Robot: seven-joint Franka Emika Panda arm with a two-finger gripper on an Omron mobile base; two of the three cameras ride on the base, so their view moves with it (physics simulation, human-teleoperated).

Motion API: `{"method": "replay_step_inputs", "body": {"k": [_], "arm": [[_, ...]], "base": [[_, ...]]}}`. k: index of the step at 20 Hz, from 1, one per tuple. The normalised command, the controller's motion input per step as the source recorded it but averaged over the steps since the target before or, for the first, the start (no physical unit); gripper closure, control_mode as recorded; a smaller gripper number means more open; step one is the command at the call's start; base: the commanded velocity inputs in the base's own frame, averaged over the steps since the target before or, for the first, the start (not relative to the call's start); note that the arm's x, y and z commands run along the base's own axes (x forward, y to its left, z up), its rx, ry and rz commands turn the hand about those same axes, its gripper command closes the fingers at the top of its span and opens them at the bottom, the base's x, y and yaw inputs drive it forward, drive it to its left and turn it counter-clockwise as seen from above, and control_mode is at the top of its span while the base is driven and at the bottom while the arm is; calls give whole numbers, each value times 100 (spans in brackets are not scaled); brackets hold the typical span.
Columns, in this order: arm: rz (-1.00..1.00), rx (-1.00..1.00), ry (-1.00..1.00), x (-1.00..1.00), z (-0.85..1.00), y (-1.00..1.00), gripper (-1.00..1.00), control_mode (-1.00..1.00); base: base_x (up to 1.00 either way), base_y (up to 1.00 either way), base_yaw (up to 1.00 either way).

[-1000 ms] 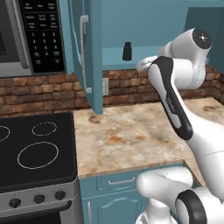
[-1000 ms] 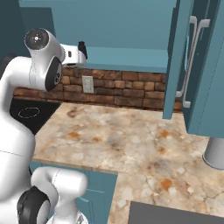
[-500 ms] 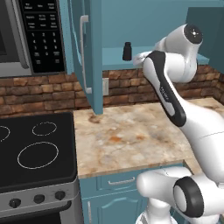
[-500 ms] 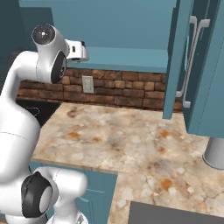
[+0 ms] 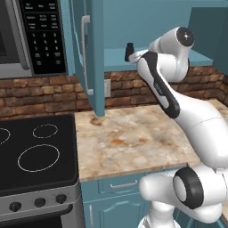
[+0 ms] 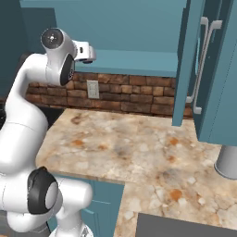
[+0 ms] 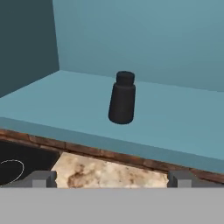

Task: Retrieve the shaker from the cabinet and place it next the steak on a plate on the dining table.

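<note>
The shaker (image 7: 122, 98) stands upright on the cabinet (image 7: 175, 118) shelf, near its front edge. The gripper (image 7: 112, 178) hovers before it, jaws wide apart, holding nothing.

Microwave keypad (image 5: 43, 38) carries small white marks, too blurred for me to read, no other text or label I can make out

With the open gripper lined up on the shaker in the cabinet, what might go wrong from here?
1. The shaker stands upright and apart from the open gripper; an off-centre approach could tip it over.
2. It sits near the cabinet shelf edge, so a low reach might hit that edge.
3. The open cabinet door hangs close beside the arm.
</note>
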Motion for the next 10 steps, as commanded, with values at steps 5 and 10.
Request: {"method": "replay_step_inputs", "body": {"k": [5, 10], "arm": [[0, 0, -2, 28, 0, 0, -100, -100], [0, 0, 0, 35, 1, 0, -100, -100]], "base": [[0, 0, 0], [0, 0, 0]]}}
